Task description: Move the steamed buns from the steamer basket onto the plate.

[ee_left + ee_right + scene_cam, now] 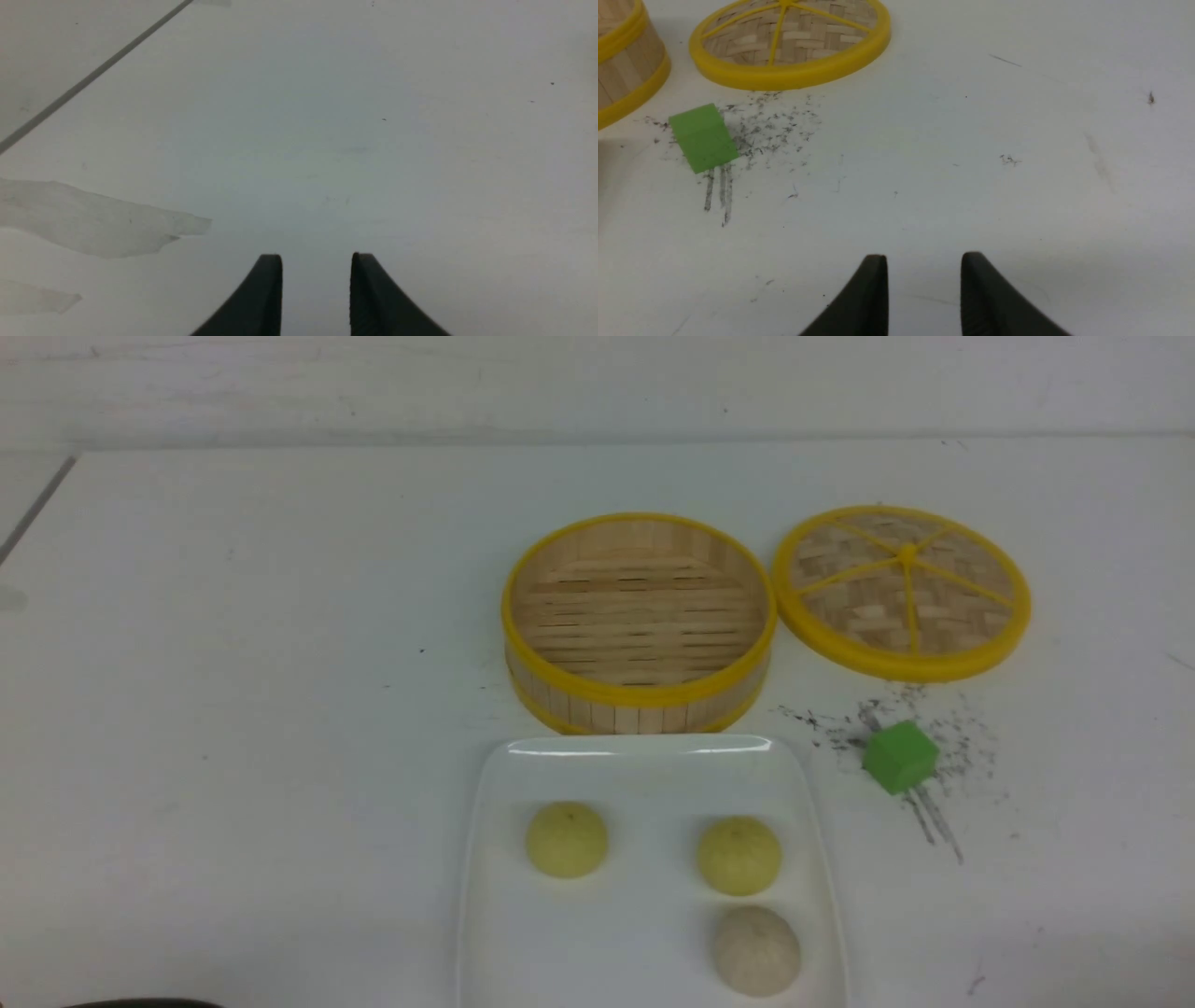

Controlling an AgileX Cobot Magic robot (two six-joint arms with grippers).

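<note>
Three steamed buns lie on the white plate point(504, 915) near the front: a pale yellow bun point(567, 839) on its left, a second yellow bun point(739, 855) on its right, and an off-white bun point(757, 951) in front of that one. Behind the plate stands the steamer basket point(639, 695), with only its slatted floor showing inside; its wall also edges the right wrist view point(626, 79). My left gripper point(316, 261) hangs open over bare table, holding nothing. My right gripper point(923, 262) is open and empty too. Neither gripper shows in the front view.
The woven lid point(902, 590) with yellow spokes lies flat to the right of the basket, and shows in the right wrist view point(789, 77). A green cube point(899, 757) point(703, 137) sits on dark scuff marks in front of the lid. A seam line point(93, 77) crosses the table at the left.
</note>
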